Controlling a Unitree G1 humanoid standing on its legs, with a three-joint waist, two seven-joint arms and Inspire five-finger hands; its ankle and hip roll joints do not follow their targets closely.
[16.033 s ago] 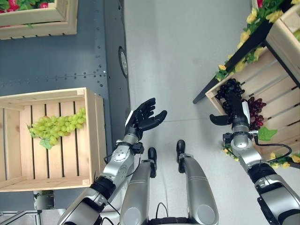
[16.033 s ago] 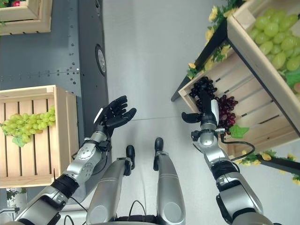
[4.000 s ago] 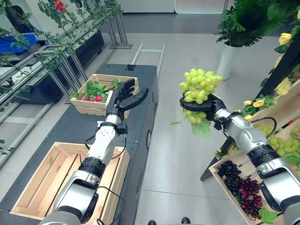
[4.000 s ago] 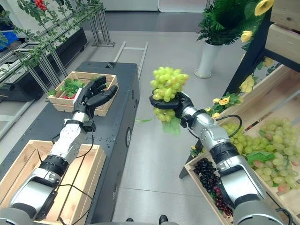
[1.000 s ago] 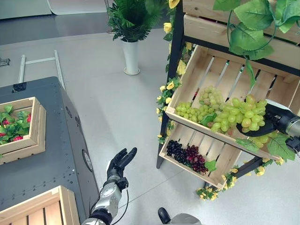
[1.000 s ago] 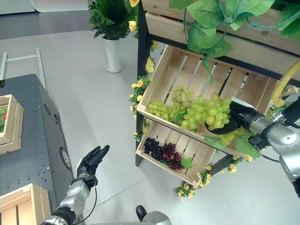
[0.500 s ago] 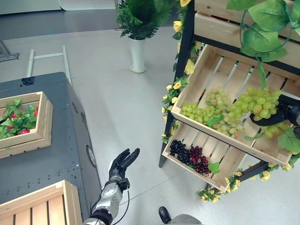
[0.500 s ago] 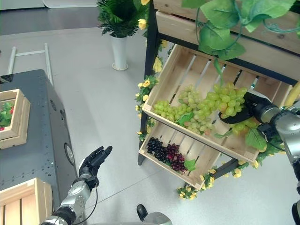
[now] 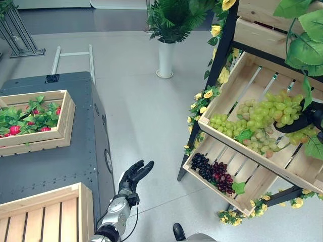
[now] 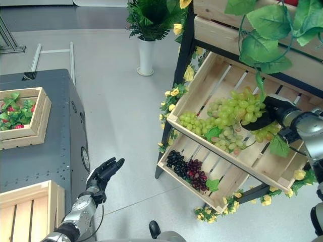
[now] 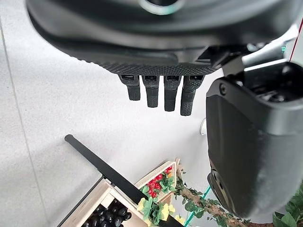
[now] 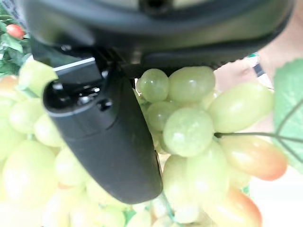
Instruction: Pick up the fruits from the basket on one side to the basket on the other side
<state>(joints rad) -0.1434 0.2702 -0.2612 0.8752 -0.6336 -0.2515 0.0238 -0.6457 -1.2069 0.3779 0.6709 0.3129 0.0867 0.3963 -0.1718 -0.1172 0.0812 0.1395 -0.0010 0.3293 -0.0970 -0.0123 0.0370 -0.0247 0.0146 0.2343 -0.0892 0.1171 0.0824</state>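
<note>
My right hand (image 10: 282, 115) is shut on a bunch of green grapes (image 10: 241, 108), held just above the tilted wooden crate (image 9: 252, 85) on the stand's middle shelf. In the right wrist view its thumb (image 12: 106, 137) lies across the green grapes (image 12: 189, 130). More green grapes (image 10: 202, 123) lie in that crate. A lower crate (image 9: 262, 186) holds dark grapes (image 9: 212, 171). My left hand (image 9: 132, 174) hangs open over the floor beside the dark table, with its fingers (image 11: 158, 92) straight and nothing in it.
The dark table (image 9: 60, 161) on the left carries a crate (image 9: 35, 143) of leaves and red fruit, and a bare slatted crate (image 9: 45, 212) at the near corner. A potted plant (image 9: 165, 55) stands on the floor behind. Yellow flowers and leaves trim the stand.
The camera has swung, so the table and its crates show more. My right hand still holds the green bunch over the shelf crate. The left hand stays open and low.
</note>
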